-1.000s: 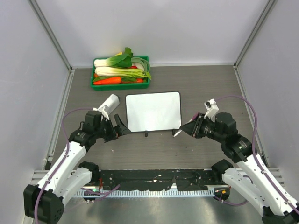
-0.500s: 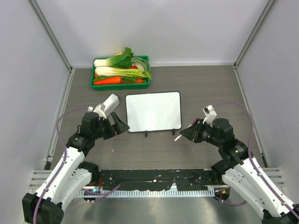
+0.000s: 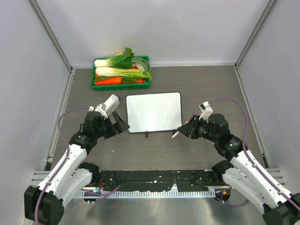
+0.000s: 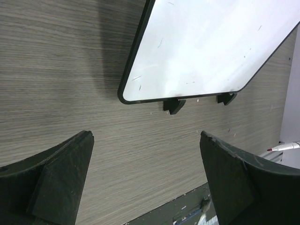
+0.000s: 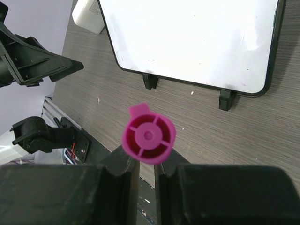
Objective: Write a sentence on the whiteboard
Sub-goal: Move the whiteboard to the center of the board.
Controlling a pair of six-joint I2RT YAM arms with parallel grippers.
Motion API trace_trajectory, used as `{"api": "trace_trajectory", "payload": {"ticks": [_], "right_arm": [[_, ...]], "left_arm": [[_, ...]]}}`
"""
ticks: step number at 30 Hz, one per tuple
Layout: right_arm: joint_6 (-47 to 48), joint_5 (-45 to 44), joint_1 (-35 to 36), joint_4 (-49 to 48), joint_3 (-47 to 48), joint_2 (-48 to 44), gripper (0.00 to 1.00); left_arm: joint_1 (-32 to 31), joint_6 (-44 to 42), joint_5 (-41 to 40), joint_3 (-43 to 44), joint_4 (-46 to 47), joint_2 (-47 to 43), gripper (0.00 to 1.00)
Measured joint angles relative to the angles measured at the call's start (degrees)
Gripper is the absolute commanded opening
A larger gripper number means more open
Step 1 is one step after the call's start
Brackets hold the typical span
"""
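The whiteboard (image 3: 153, 111) lies flat mid-table on small black feet. It also shows in the left wrist view (image 4: 211, 47) and the right wrist view (image 5: 197, 37). Its surface is blank apart from faint smudges, and no sentence shows on it. My right gripper (image 3: 184, 131) is shut on a pink marker (image 5: 148, 134), just off the board's near right corner. The marker's tip (image 3: 176, 135) points left over the table. My left gripper (image 3: 121, 125) is open and empty beside the board's near left corner, its jaws wide apart (image 4: 146, 136).
A green tray (image 3: 149, 59) of vegetables stands at the back left. A white block (image 3: 110, 104) lies left of the board, close to my left wrist. A black rail (image 3: 154, 180) runs along the near edge. Grey walls close in both sides.
My right gripper with the marker came down a little and stayed by the board's near right corner. My left gripper shifted slightly and stayed open.
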State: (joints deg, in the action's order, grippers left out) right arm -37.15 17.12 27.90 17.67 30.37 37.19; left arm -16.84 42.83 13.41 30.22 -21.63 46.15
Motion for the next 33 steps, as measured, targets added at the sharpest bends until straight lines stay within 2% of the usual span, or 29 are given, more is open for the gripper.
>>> {"api": "trace_trajectory", "payload": {"ticks": [13,23,33], "right_arm": [[-0.1,2.8,0.0,-6.0,-0.1,-1.0,0.01],[0.0,5.5,0.0,-9.1,-0.7,-1.0,0.02],[0.9,6.6,0.0,-10.8,-1.0,-1.3,0.01]], "left_arm": [[0.0,-5.6,-0.4,1.0,1.2,1.6,1.0],[0.0,-5.7,-0.4,1.0,1.7,6.0,1.0],[0.0,-5.7,-0.8,1.0,1.7,6.2,1.0]]}}
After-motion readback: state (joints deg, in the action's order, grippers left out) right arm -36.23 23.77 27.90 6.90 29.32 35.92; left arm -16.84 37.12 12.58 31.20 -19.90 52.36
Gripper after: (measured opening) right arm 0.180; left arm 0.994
